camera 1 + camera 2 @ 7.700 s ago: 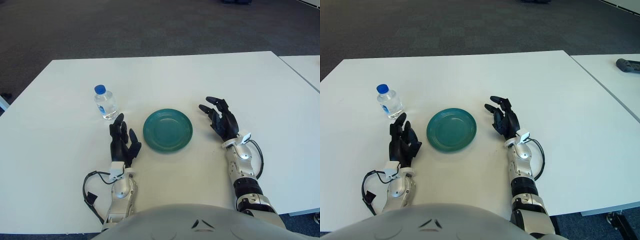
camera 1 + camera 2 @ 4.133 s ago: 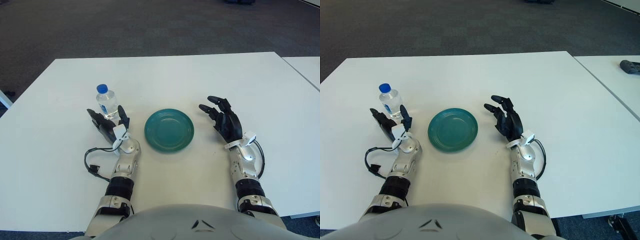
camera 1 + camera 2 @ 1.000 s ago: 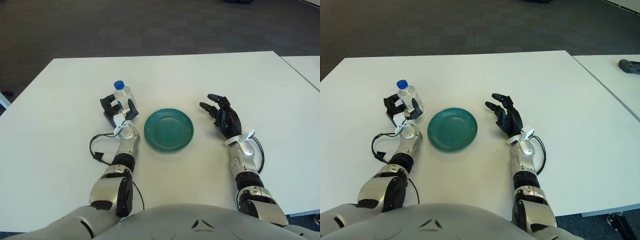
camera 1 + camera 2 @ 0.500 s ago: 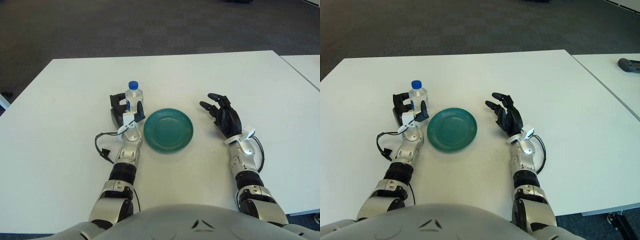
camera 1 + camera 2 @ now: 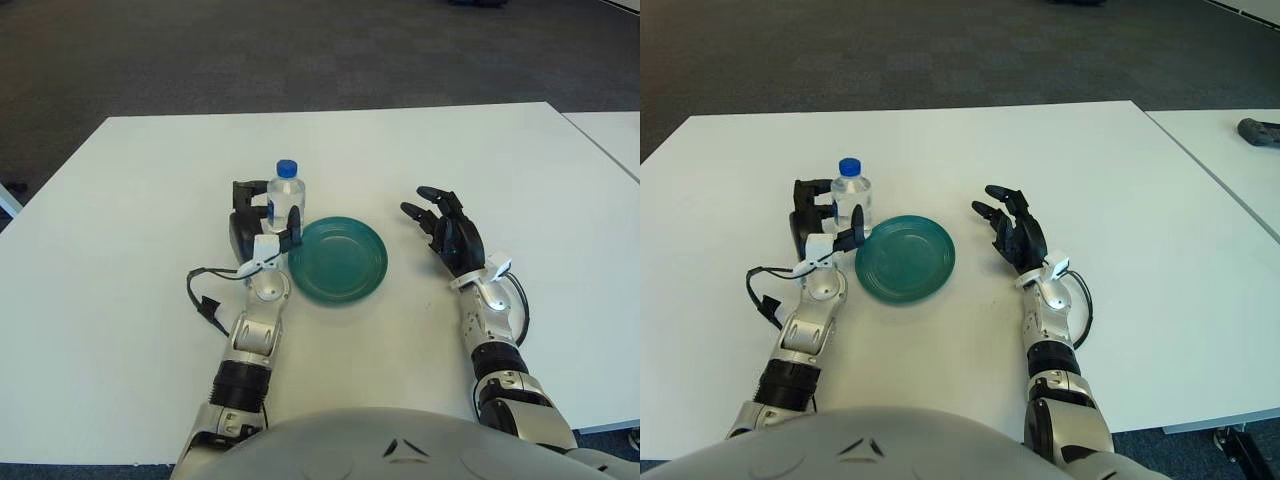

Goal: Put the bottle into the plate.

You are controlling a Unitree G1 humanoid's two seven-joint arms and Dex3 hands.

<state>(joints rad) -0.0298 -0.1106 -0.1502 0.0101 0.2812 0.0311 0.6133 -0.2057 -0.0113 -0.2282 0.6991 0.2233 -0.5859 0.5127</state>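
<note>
A small clear water bottle (image 5: 286, 204) with a blue cap stands upright in my left hand (image 5: 262, 222), whose black fingers are curled around its body. Bottle and hand sit at the left rim of the round teal plate (image 5: 345, 268), which lies flat on the white table (image 5: 140, 180). The bottle's base is hidden behind the fingers, so I cannot tell whether it touches the table. My right hand (image 5: 447, 236) shows to the right of the plate, palm toward it, fingers spread and holding nothing.
A black cable (image 5: 208, 300) loops beside my left forearm. A second white table (image 5: 1230, 160) stands at the right with a dark object (image 5: 1258, 130) on it. Dark carpet lies beyond the far table edge.
My left hand has carried the bottle to the right, from well left of the plate up to its left rim. The right hand has stayed where it was.
</note>
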